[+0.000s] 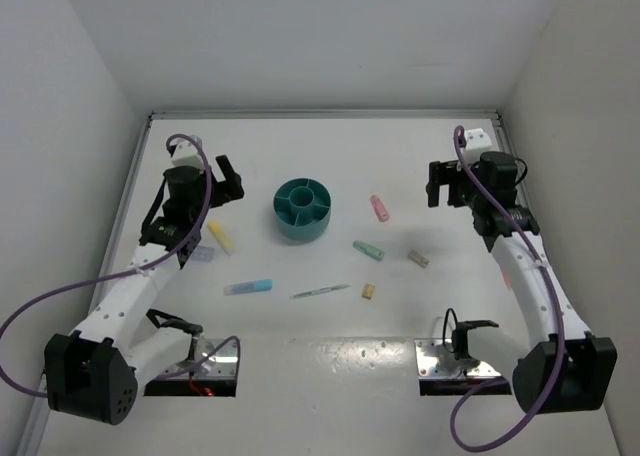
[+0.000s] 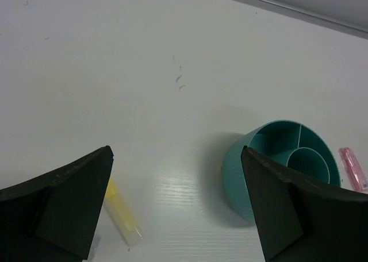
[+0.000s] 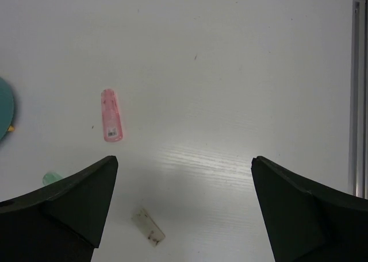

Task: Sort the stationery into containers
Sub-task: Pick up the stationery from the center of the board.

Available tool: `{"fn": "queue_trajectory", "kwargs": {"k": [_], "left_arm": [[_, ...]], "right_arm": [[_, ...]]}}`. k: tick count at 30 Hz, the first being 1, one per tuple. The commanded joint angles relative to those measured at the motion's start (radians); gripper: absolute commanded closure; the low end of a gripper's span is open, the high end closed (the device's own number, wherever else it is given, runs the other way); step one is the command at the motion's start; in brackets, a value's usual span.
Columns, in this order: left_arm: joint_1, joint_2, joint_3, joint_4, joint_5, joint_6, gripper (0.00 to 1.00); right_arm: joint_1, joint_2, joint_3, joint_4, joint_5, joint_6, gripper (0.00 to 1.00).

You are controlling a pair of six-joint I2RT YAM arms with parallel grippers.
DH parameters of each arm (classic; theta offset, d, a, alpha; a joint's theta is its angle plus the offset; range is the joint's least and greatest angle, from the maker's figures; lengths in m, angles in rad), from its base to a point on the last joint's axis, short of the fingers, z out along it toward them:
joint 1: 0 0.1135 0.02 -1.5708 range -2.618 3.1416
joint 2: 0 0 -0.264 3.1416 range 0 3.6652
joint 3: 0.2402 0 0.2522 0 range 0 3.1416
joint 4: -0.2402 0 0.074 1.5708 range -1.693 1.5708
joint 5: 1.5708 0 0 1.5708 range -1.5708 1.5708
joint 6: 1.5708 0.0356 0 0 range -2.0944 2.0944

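The teal round organiser [image 1: 302, 208] stands mid-table and also shows in the left wrist view [image 2: 270, 164]. Round it lie a yellow stick [image 1: 221, 237] [image 2: 122, 214], a pink stick [image 1: 379, 207] [image 3: 111, 115], a mint-green stick [image 1: 368, 249], a beige stick [image 1: 418, 259] [image 3: 148, 227], a blue-capped tube [image 1: 248, 287], a thin green pen [image 1: 320, 291] and a tiny tan block [image 1: 368, 291]. My left gripper [image 1: 230, 181] [image 2: 177, 204] is open and empty, left of the organiser. My right gripper [image 1: 436, 184] [image 3: 184, 207] is open and empty, right of the pink stick.
A small clear wrapper-like item [image 1: 203, 254] lies beside the left arm. White walls enclose the table on three sides. Two metal base plates [image 1: 455, 361] sit at the near edge.
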Motion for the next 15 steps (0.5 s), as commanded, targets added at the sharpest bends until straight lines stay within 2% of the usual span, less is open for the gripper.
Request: {"fn": "queue_trajectory", "kwargs": {"k": [1,7,10,11,12,13,14,15], "left_arm": [[0.001,-0.003,0.016,0.036,0.005,-0.021,0.0],[-0.008,0.006,0.016,0.026,-0.005,-0.03,0.0],[-0.008,0.025,0.016,0.026,-0.005,-0.039,0.0],[-0.008,0.025,0.016,0.026,0.005,-0.039,0.03],[-0.008,0.034,0.016,0.026,0.005,-0.048,0.19],[-0.008,0.034,0.016,0.026,0.005,-0.049,0.5],[-0.008,0.034,0.016,0.013,-0.011,-0.061,1.0],[-0.008,0.045,0.016,-0.006,-0.026,-0.082,1.0]], "right_arm": [[0.003,0.008,-0.005,0.01,0.008,0.028,0.0],[0.003,0.017,-0.005,0.0,-0.011,-0.005,0.0],[0.003,0.002,-0.027,-0.012,-0.066,-0.067,0.0],[0.003,-0.007,-0.04,-0.012,-0.089,-0.086,0.02],[0.003,-0.02,-0.066,0.006,-0.089,-0.119,0.66],[0.003,-0.02,-0.066,0.006,-0.089,-0.129,1.0],[0.003,-0.02,-0.066,-0.003,-0.089,-0.12,1.0],[0.003,-0.02,-0.066,-0.003,-0.101,-0.12,1.0]]}}
